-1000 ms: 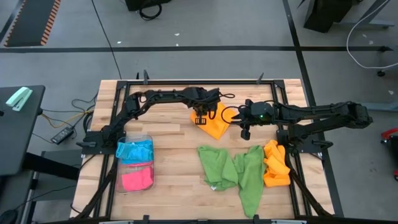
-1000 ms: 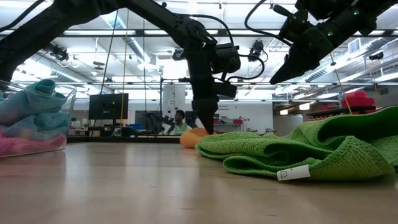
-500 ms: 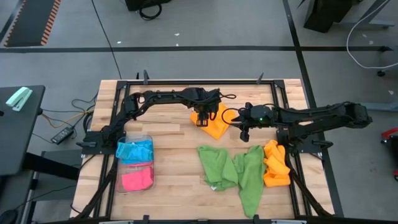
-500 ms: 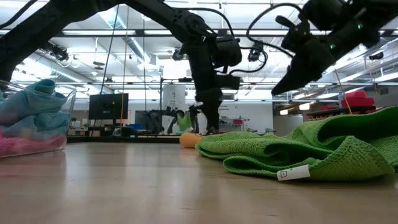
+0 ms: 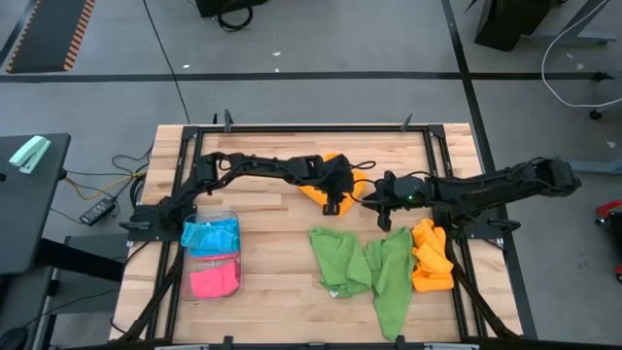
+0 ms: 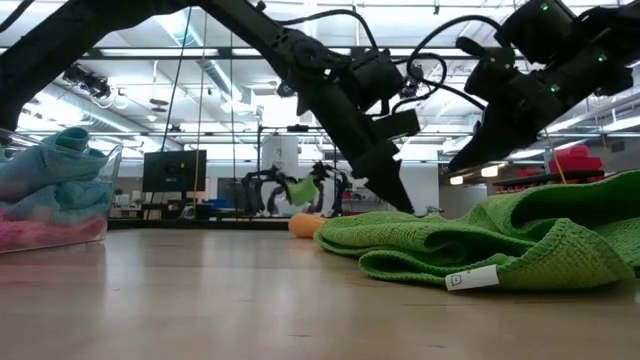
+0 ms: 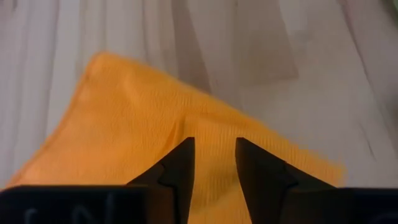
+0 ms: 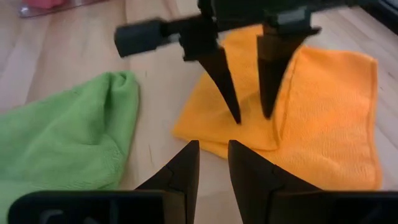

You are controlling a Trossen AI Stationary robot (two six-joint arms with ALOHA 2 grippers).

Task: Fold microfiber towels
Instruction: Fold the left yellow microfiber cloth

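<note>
Orange folded towel (image 5: pixel 328 190) lies at upper centre; the left gripper (image 5: pixel 330 205) hovers over it, fingers parted, grasping nothing. The right gripper (image 5: pixel 382 222) waits nearby, parted, empty.

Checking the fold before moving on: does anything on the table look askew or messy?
The orange towel under the left hand is folded unevenly, its upper layer slanted. Two green towels lie crumpled, overlapping.

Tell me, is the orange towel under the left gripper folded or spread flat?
Folded: the orange towel shows one layer lying over another, its edge crossing the cloth below the left gripper.
</note>
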